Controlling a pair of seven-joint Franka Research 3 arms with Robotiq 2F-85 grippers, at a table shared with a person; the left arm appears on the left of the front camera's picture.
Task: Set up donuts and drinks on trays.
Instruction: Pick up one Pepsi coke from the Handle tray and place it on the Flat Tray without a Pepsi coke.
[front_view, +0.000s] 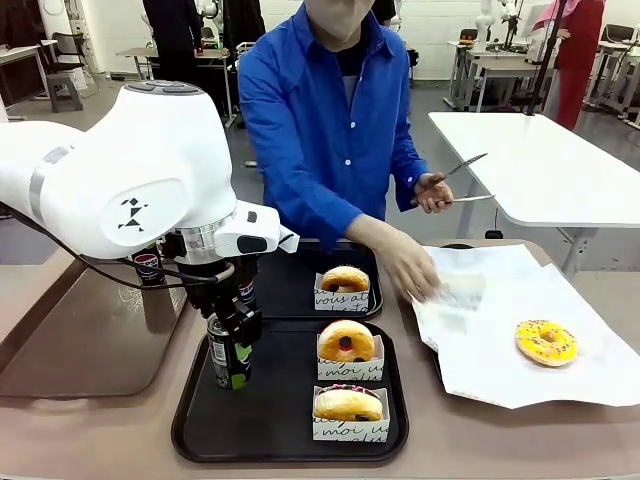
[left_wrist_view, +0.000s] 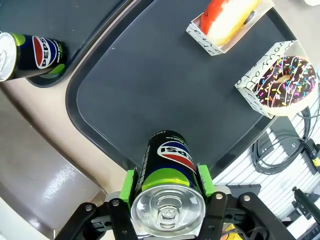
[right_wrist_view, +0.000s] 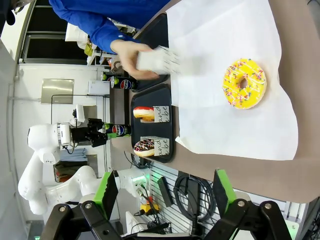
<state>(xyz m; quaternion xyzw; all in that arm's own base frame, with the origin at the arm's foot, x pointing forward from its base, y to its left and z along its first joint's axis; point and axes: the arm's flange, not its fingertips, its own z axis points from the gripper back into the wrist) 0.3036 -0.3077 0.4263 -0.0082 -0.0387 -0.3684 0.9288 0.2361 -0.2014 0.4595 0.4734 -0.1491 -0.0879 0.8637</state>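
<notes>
You are looking at two black trays (front_view: 190, 420), four donuts and three Pepsi cans. The left gripper (front_view: 232, 345) is clamping one can (left_wrist_view: 169, 165) upright — silver top up — over the near tray's left side, beside two sleeved donuts (front_view: 346, 342). The second can (left_wrist_view: 30, 52) is standing on the far tray. The right gripper (right_wrist_view: 165, 192) is hanging with jaws apart near the yellow donut (right_wrist_view: 244, 83) on white paper (front_view: 560, 300).

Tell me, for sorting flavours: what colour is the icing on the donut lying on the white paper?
Yellow with sprinkles, on the donut; clearest in the right wrist view.
</notes>
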